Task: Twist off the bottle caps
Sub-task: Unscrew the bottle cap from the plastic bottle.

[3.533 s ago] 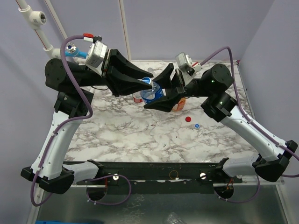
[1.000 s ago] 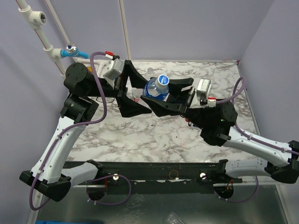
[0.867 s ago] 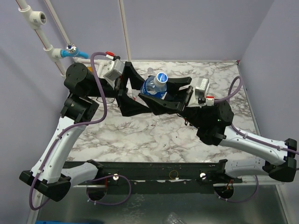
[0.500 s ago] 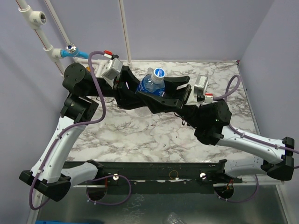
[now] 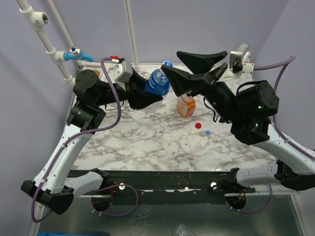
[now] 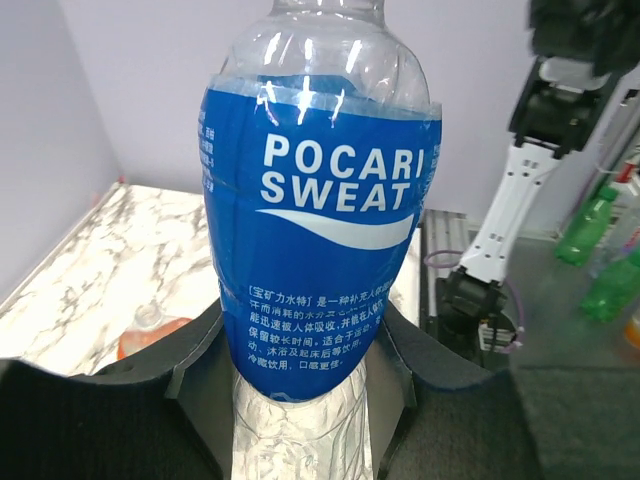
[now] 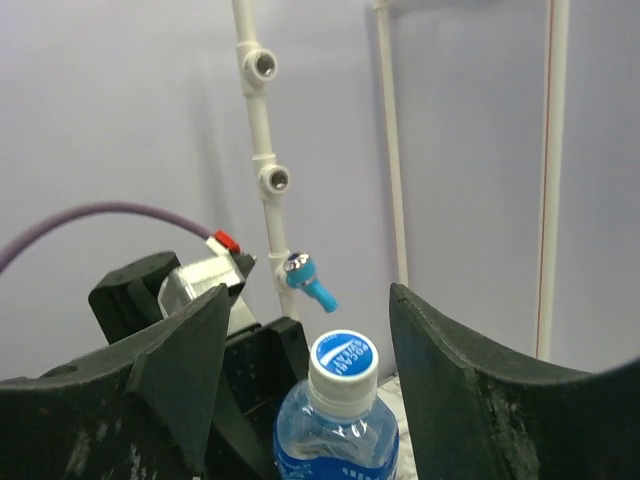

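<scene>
My left gripper (image 5: 147,98) clamps the blue-labelled bottle (image 6: 315,230) low on its body, lifted near the table's (image 5: 147,142) twelve o'clock so it can't spin. My right gripper (image 7: 300,310) stands open, lined up on the cap (image 7: 343,365), not touching it.

Bottle (image 5: 157,82) passed to left claw (image 5: 148,96), right claw (image 5: 171,62) off, prob. raised

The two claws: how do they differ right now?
The left claw is clamped on the blue-labelled bottle, low on its body; the right claw stands open, holding nothing. The left claw sits at the bottle's base end; the right claw faces the top end, fingers either side of the blue-and-white cap, not touching. Both are black and two-fingered.
</scene>
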{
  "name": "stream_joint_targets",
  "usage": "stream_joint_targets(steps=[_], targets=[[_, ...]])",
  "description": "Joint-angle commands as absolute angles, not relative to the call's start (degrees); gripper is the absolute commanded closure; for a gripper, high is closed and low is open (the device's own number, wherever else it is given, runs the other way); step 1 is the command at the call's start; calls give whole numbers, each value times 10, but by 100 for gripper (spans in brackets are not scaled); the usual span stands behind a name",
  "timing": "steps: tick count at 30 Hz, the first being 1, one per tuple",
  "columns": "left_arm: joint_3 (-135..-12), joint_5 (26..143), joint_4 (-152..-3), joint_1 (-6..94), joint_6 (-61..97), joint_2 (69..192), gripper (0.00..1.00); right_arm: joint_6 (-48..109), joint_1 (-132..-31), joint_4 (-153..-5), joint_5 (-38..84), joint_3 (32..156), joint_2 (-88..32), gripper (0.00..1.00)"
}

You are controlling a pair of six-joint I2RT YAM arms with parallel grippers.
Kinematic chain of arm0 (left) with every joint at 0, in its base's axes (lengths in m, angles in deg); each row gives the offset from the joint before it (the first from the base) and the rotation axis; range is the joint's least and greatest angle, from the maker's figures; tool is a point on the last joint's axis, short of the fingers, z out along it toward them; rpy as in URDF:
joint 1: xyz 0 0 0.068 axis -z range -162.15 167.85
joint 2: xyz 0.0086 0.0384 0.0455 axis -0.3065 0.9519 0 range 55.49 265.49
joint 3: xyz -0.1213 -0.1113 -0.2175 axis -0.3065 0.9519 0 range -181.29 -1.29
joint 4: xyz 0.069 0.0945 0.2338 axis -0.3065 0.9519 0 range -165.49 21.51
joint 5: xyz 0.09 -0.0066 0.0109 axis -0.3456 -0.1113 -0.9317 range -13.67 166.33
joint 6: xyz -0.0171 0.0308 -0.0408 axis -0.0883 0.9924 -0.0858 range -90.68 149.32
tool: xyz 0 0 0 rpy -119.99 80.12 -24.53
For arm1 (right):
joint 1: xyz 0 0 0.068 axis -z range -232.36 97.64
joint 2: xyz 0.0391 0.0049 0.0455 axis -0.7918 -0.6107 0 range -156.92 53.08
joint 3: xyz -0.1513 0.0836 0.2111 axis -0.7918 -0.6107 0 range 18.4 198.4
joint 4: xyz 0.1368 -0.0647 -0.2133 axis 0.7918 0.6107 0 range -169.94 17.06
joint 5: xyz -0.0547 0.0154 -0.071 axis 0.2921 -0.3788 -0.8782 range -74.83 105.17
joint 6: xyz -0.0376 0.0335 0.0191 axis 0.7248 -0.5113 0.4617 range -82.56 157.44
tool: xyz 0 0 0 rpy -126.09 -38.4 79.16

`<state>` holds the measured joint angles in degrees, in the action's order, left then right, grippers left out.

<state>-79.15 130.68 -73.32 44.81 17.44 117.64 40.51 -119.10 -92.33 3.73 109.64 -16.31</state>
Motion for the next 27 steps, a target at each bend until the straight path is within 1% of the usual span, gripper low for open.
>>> stream_joint_targets(steps=[1,8,10,12,15,17,19,22,25,27], targets=[[-794,1249,-714,447,218,1177,100,415,-1190,-782,0,1172,-197,33],[-807,1249,-712,447,205,1182,100,403,-1189,-676,-32,1265,-257,35],[-808,1245,-712,447,204,1182,100,397,-1188,-656,-42,1282,-269,37],[-808,1238,-712,447,204,1180,100,390,-1184,-646,-53,1289,-274,40],[-805,1232,-712,447,204,1176,100,380,-1176,-661,-56,1274,-266,50],[-801,1229,-712,447,204,1174,100,379,-1174,-680,-53,1259,-257,52],[-798,1224,-712,447,205,1171,100,381,-1171,-666,-69,1271,-266,50],[-796,1215,-712,447,208,1168,100,362,-1157,-621,-81,1305,-293,34],[-790,1197,-712,447,214,1166,100,324,-1121,-596,-47,1316,-300,32],[-786,1180,-712,447,218,1164,100,293,-1088,-589,-8,1311,-295,36]])
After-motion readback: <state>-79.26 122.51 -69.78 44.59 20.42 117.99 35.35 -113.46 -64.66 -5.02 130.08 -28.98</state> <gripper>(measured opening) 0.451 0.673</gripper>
